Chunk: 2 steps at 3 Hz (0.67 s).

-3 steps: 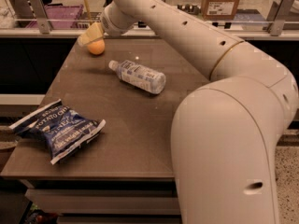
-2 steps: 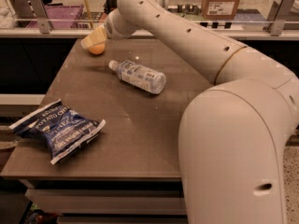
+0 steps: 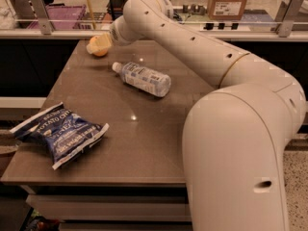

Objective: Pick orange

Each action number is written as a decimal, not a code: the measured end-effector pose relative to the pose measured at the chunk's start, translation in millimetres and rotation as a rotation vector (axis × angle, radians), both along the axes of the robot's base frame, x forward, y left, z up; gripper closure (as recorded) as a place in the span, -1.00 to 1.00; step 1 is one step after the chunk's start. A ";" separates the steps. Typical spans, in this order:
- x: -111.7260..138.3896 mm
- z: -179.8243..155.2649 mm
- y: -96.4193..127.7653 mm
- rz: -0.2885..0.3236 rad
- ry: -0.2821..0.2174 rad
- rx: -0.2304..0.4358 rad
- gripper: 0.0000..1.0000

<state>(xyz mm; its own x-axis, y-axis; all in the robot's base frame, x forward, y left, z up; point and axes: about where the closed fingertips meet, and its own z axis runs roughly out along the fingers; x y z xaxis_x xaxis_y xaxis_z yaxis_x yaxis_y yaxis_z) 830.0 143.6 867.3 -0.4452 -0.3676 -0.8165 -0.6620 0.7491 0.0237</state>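
Camera view: reaching arm (image 3: 192, 47) across table (image 3: 154, 129) to its far left corner, setting gripper (image 3: 97, 43) right against orange (image 3: 101, 51). Covering part of the fruit with pale gripper tip; leaving skin showing at upper left and bottom.

Comparing with a second ago: then sitting just off the fruit with most of it exposed, since then closing in over it from above. Not noting any lift; fruit apparently resting on the tabletop at the same corner spot. Cannot tell whether clamped on the fruit or merely straddling it, contact side being hidden.

Leaving water bottle (image 3: 144, 79) lying on its side mid-table, cap end toward the orange, near but apart, unmoved. Leaving blue chip bag (image 3: 60, 134) at near left edge, well apart, also unmoved.

Judging step as approach turning into grasp: reach done, lift pending. Watching for round fruit rolling toward the table edge if nudged before being clamped.
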 end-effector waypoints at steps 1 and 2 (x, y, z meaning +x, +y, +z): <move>3.4 -0.9 11.1 0.019 -0.014 -0.010 -1.00; 7.4 -1.4 20.2 0.032 -0.026 -0.015 -1.00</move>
